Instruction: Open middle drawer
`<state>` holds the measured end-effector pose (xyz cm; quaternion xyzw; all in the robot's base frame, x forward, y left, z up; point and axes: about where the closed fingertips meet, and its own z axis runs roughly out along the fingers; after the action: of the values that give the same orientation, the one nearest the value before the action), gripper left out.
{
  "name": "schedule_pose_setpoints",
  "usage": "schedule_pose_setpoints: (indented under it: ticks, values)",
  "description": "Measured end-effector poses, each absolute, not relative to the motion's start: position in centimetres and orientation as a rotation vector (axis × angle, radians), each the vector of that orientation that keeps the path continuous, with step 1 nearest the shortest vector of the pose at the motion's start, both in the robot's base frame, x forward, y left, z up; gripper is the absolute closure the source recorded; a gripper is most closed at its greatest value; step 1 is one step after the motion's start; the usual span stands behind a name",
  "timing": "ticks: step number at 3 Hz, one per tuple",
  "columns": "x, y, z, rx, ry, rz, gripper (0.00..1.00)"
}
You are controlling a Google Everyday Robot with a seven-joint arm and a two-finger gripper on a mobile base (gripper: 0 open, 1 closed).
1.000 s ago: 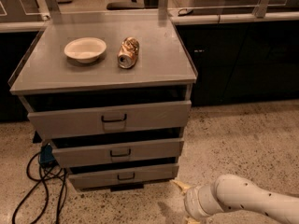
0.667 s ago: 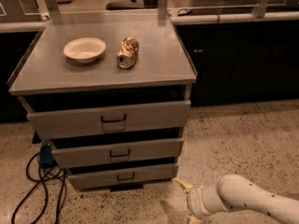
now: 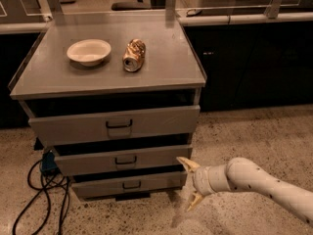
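Note:
The grey cabinet has three drawers stacked in front. The middle drawer [image 3: 122, 159] is a grey panel of medium height with a small black bracket handle [image 3: 125, 160] at its centre. It sits between the taller top drawer [image 3: 115, 125] and the narrow bottom drawer [image 3: 128, 184]. My gripper [image 3: 190, 184] is low at the right, just off the right ends of the middle and bottom drawers. Its two yellowish fingers [image 3: 187, 163] are spread apart and hold nothing. The white arm [image 3: 259, 182] comes in from the lower right.
A white bowl [image 3: 89, 51] and a crushed gold can [image 3: 134, 55] lie on the cabinet top [image 3: 166, 67]. Black cables [image 3: 36, 190] and a blue plug [image 3: 49, 161] lie on the speckled floor at the left. Dark counters stand behind.
My gripper and arm have moved a little up and left, closer to the right ends of the lower drawers. The drawers have not moved.

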<state>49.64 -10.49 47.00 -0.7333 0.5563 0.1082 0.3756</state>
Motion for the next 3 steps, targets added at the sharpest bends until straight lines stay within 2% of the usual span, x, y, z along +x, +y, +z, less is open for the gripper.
schedule_pose_setpoints:
  ticks: [1, 2, 3]
  values:
    - [54.3, -8.6, 49.5, -1.928, 1.376, 0.187, 0.00]
    - [54.8, -6.9, 49.6, -1.945, 1.356, 0.200, 0.00]
    - [58.9, -4.4, 47.8, -1.979, 1.340, 0.179, 0.00]
